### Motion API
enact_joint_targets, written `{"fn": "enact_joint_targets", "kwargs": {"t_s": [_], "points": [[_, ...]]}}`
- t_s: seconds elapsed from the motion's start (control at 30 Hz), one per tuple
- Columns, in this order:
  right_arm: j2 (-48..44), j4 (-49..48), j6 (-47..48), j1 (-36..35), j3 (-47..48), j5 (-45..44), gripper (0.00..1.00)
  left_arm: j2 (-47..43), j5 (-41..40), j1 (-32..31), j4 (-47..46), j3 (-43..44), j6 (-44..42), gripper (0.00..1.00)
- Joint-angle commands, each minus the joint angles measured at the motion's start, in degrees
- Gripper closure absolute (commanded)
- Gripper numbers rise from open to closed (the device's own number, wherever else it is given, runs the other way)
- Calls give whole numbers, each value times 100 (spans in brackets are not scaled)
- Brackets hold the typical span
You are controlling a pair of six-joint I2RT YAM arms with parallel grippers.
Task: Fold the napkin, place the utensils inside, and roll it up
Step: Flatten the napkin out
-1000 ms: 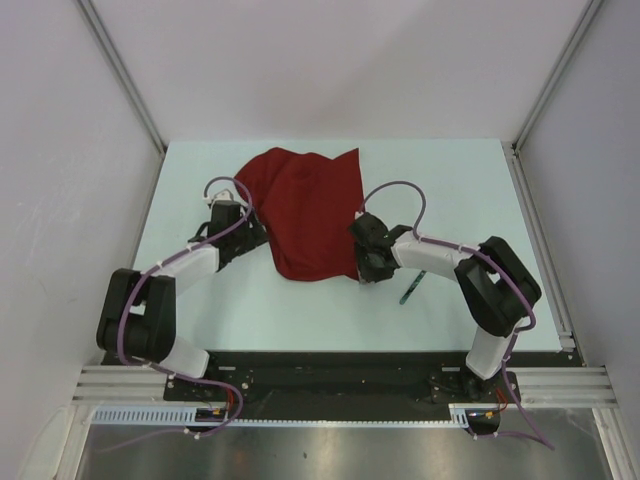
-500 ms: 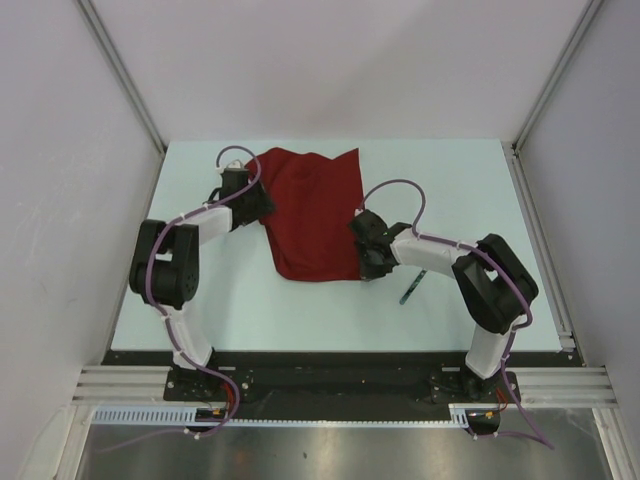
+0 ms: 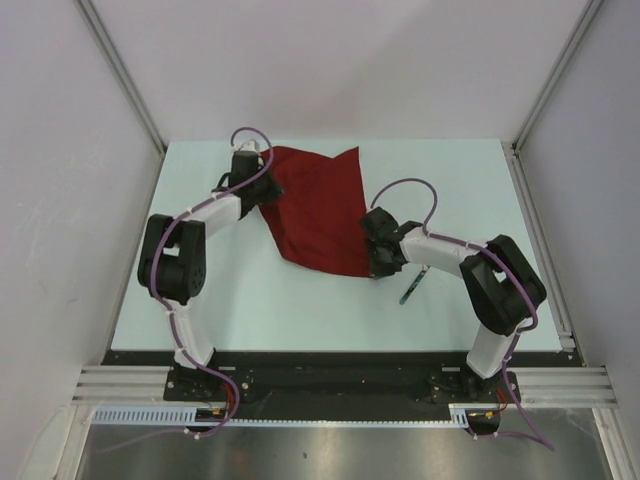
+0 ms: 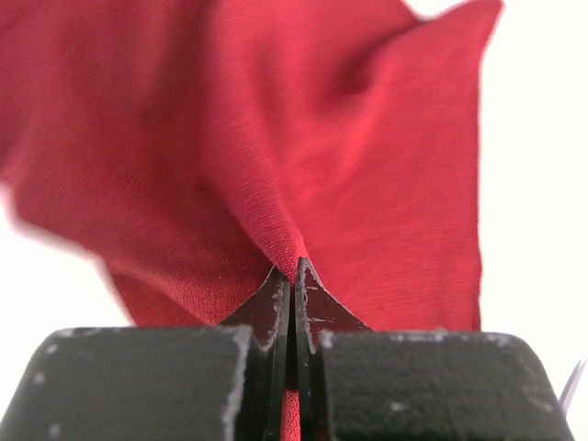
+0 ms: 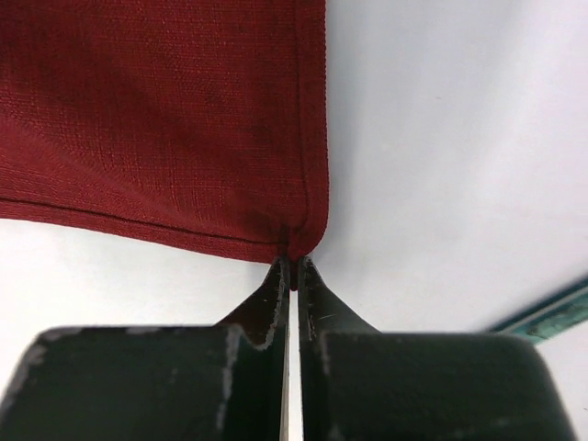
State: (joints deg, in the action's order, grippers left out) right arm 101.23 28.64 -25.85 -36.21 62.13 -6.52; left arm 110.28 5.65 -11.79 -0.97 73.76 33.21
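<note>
The dark red napkin (image 3: pixel 318 208) lies spread in the middle of the table, skewed into a slanted shape. My left gripper (image 3: pixel 263 190) is at its far left side, shut on a pinched fold of napkin (image 4: pixel 358 138) that runs between the fingertips (image 4: pixel 278 292). My right gripper (image 3: pixel 379 268) is at the near right corner, shut on the hemmed corner of the napkin (image 5: pixel 165 110). One slim utensil (image 3: pixel 410 288) lies on the table just right of the right gripper; it shows as a thin strip (image 5: pixel 551 312) at the edge of the right wrist view.
The pale table (image 3: pixel 450 190) is walled by white panels on the left, back and right, with metal rails along the sides. The arm bases stand on the black bar (image 3: pixel 330 375) at the near edge.
The left arm swung from the napkin's near left side to its far left and shut on the cloth. The right gripper shut on the near right corner, which shifted slightly right.
</note>
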Motion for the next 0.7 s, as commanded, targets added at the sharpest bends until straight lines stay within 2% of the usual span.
{"fn": "enact_joint_targets", "kwargs": {"t_s": [0.0, 0.07, 0.13, 0.2, 0.23, 0.27, 0.33, 0.37, 0.53, 0.67], "points": [[-262, 361, 97, 96, -183, -367, 100, 308, 103, -586, -264, 1014, -788, 100], [-271, 370, 97, 105, -218, -385, 100, 607, 138, -867, 8, 1446, -1314, 98], [-271, 379, 80, 114, -245, -385, 100, 1143, 235, -1026, 699, 2219, -1946, 95], [-288, 353, 45, 114, -280, -350, 100, 1416, -227, -1272, 1133, 2746, -2352, 84], [-297, 352, 36, 114, -280, -350, 100, 1548, -483, -1343, 1387, 2828, -2607, 77], [-297, 344, 36, 114, -298, -341, 100, 1541, -756, -1413, 1450, 2828, -2627, 54], [-288, 344, 18, 114, -307, -332, 100, 1349, -1293, -1396, 1477, 2557, -2444, 39], [-279, 344, 27, 122, -315, -332, 100, 1208, -1477, -1335, 1321, 2382, -2347, 26], [-218, 309, 45, 114, -280, -271, 100, 373, -2084, -940, 968, 985, -1584, 24], [-139, 238, 88, 122, -254, -192, 100, 213, -1762, -282, 862, 465, -1037, 24]]}}
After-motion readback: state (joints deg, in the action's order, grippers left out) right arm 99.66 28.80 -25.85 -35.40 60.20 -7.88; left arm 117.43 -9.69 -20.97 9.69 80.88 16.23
